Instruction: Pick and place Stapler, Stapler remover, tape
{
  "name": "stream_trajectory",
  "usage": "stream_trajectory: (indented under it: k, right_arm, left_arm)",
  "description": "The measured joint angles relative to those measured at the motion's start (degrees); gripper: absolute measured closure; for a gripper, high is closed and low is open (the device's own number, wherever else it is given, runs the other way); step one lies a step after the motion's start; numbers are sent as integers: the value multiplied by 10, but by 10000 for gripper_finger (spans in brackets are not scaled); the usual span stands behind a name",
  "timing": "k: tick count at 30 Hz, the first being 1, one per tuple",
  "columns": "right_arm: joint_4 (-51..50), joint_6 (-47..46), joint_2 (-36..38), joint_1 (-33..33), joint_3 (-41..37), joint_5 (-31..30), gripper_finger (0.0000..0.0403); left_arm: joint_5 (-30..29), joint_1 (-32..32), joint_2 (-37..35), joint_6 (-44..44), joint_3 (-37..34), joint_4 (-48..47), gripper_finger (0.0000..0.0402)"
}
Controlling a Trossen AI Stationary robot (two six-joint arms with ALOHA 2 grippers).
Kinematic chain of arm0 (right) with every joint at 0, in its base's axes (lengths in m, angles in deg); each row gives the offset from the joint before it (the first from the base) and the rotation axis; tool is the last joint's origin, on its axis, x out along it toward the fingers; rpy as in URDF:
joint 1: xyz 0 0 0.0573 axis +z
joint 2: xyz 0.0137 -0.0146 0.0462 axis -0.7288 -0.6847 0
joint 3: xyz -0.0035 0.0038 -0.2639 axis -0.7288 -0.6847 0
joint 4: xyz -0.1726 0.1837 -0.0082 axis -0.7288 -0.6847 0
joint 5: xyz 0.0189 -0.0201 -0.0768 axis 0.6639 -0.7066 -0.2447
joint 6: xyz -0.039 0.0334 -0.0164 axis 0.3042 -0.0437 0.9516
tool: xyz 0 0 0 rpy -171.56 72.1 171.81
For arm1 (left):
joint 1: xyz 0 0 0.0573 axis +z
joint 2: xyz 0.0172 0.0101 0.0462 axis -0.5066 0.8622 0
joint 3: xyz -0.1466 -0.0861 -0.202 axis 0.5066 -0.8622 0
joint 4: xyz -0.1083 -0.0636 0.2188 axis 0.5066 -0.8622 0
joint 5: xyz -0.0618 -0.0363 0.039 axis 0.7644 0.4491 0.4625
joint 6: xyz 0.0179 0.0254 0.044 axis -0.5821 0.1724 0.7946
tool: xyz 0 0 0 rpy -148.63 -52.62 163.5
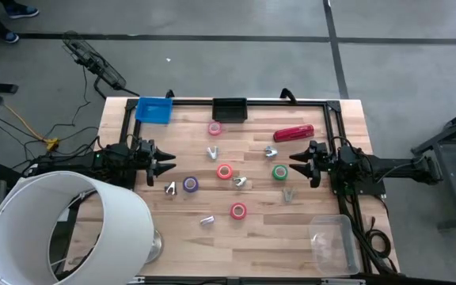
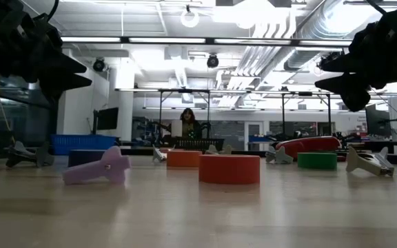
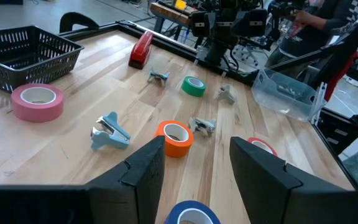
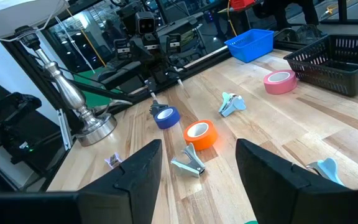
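The stapler [image 1: 294, 133] is lying near the black basket [image 1: 229, 109]; both grippers' jaws are being held apart, gripping nothing.

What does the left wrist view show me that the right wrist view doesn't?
Only the left wrist view shows the red stapler, the green tape roll and the clear bin. Only the right wrist view shows the blue basket and the lamp base. Both show the pink tape roll, the orange tape roll and the black basket.
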Motion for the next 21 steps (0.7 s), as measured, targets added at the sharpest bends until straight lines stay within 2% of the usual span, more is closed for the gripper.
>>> stream_trajectory:
  k: [16,21]
  right_arm:
    - [0,-26,0,0,0,0,205]
    - [1,-98,0,0,0,5,205]
  left_arm:
    - [0,0,0,0,0,0,224]
    - [0,0,0,0,0,0,224]
